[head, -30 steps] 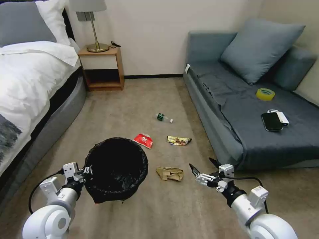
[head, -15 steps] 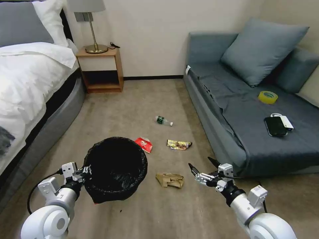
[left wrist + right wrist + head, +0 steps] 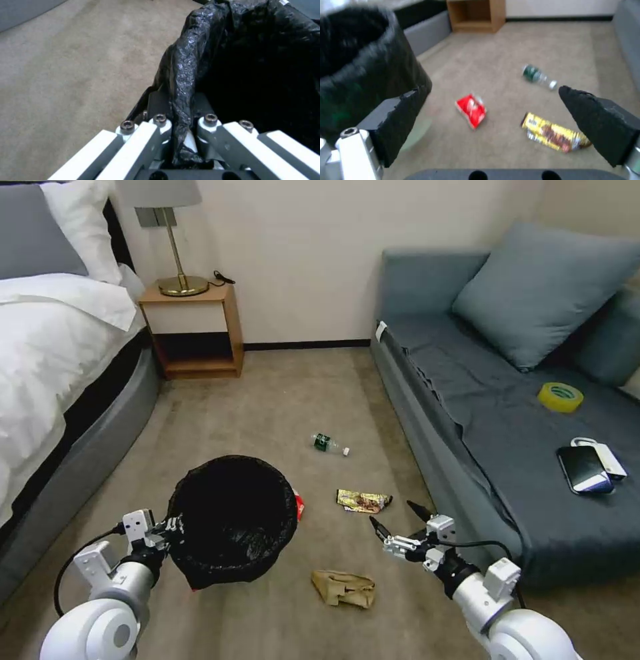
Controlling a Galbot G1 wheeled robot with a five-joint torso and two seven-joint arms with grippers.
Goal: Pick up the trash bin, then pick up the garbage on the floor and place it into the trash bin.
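Four garbage (image 3: 343,588) pieces now nearer; trash bin (image 3: 232,527) still in left gripper (image 3: 172,527).

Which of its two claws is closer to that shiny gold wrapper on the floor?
The right gripper, hovering open just short of the gold wrapper. The left gripper is clamped on the trash bin rim, farther away.

No readable text anywhere. The red snack packet (image 3: 471,110), the gold wrapper (image 3: 553,132) and the bottle's green label (image 3: 531,72) carry printing too blurred to make out.
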